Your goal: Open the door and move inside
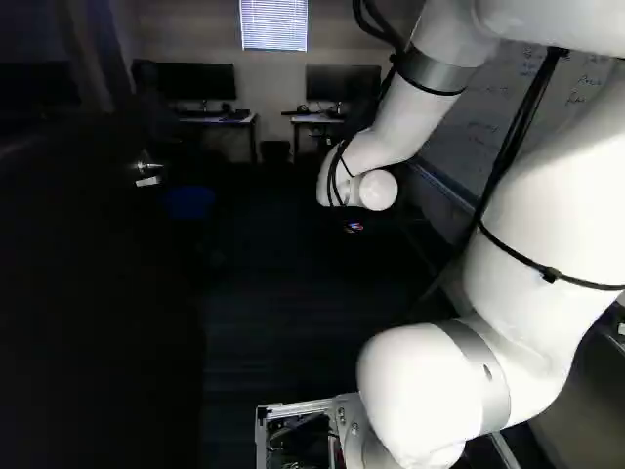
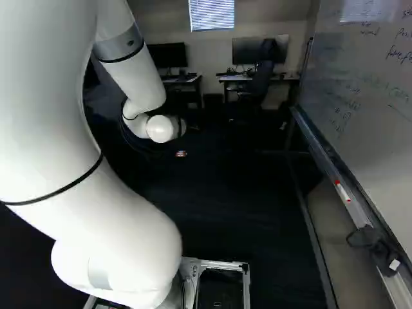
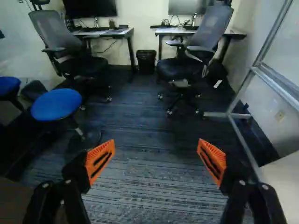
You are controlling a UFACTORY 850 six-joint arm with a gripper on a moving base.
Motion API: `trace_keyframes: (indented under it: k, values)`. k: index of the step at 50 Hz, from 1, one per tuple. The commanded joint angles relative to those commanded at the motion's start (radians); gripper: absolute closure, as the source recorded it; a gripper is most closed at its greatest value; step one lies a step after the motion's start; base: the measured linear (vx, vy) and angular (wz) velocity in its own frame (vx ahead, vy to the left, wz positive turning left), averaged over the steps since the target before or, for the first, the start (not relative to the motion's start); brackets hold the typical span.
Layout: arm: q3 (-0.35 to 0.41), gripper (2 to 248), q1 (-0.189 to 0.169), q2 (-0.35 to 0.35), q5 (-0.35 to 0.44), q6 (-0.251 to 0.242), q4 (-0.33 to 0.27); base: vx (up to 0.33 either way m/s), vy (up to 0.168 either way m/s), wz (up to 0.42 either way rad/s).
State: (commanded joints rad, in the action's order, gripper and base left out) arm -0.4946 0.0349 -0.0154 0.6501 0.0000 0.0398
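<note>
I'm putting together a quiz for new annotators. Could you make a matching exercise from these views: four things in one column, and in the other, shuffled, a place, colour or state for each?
Column one
1. Marker
2. Round stool
3. Waste bin
4. End effector

Column two
A. On the floor between the two desks
B. Open, with nothing gripped
C. On the ledge under the whiteboard
D. Blue seat

Pairs: 1-C, 2-D, 3-A, 4-B

Smooth, glossy arm [image 2: 122,238]; ribbed matt carpet [image 3: 152,179]; shiny whiteboard [image 2: 360,84]; mesh chair back [image 3: 212,27].
</note>
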Motion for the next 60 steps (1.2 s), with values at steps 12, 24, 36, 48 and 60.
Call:
trace_keyframes:
  k: [12,24,36,48,60]
  values:
    - [0.000,3,0.000,0.000,0.000,0.000,0.000,0.224,-0.061,-0.025]
    - [0.000,3,0.000,0.000,0.000,0.000,0.000,0.238,-0.057,-0.022]
    - [0.000,3,0.000,0.000,0.000,0.000,0.000,0.247,-0.056,-0.023]
    - [0.000,3,0.000,0.000,0.000,0.000,0.000,0.253,-0.023,-0.036]
    - [0.000,3,0.000,0.000,0.000,0.000,0.000,0.263,0.000,-0.018]
